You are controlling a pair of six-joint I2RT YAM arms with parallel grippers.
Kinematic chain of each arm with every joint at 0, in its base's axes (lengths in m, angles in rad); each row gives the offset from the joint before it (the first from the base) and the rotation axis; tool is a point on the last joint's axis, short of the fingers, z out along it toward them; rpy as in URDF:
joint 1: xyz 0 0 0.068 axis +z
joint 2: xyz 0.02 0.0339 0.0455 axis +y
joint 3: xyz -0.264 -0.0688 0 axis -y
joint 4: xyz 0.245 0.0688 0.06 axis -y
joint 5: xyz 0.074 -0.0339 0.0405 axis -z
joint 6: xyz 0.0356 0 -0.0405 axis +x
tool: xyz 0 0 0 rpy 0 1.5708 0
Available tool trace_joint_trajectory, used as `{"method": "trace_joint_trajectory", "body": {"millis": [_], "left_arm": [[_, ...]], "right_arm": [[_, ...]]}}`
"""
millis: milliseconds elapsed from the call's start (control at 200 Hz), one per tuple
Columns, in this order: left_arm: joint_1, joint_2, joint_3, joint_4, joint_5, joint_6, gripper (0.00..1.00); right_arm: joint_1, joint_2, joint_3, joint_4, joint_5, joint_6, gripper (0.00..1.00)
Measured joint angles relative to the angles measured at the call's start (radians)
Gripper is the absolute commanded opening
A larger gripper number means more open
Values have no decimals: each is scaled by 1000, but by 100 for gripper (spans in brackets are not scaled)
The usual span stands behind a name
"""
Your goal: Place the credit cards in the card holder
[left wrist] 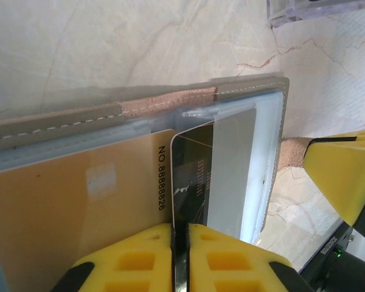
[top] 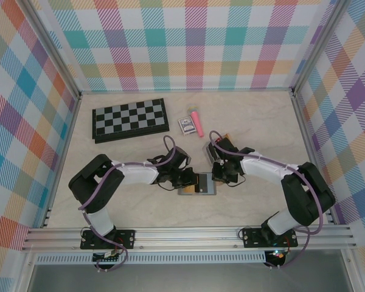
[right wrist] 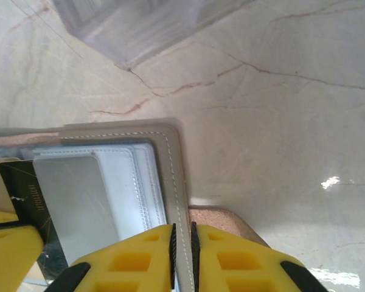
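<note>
Gripping: left tool point(left wrist: 180, 243) clamps dark card point(left wrist: 191, 176) | right tool point(right wrist: 182, 255) clamps card holder point(right wrist: 170, 158) edge | tan card point(left wrist: 79, 201) reads "NO 8888826"

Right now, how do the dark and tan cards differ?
The dark card is pinched by the left gripper, partly under a clear pocket; the tan card lies unheld. The dark card is black; the tan card is yellow-brown with a number. Both lie on the open card holder.
</note>
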Motion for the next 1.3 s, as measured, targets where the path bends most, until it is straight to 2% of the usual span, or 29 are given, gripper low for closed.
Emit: {"method": "trace_joint_trajectory", "body": {"millis": [260,625,765,815,870,1030,1110,1300], "left_arm": [[-20,16,54,-10,3,8,4],[-34,78,117,-50,12,42,8],[-38,78,126,-77,-4,57,16],[-40,76,126,-91,-20,63,23],[-45,63,124,-106,-37,60,26],[-48,-27,106,-161,-100,60,42],[-48,-71,106,-181,-133,61,45],[-29,-77,154,-219,-166,64,50]], "right_arm": [[-1,53,-2,24,-35,0,13],[-1,54,-2,26,-38,4,13],[-1,51,-2,24,-32,3,15],[0,48,-2,21,-26,3,16],[0,42,-1,11,-13,3,17],[-7,-29,26,-52,37,-13,22],[-21,-84,58,-73,62,-37,28],[-100,-130,169,-103,121,-119,32]]}}
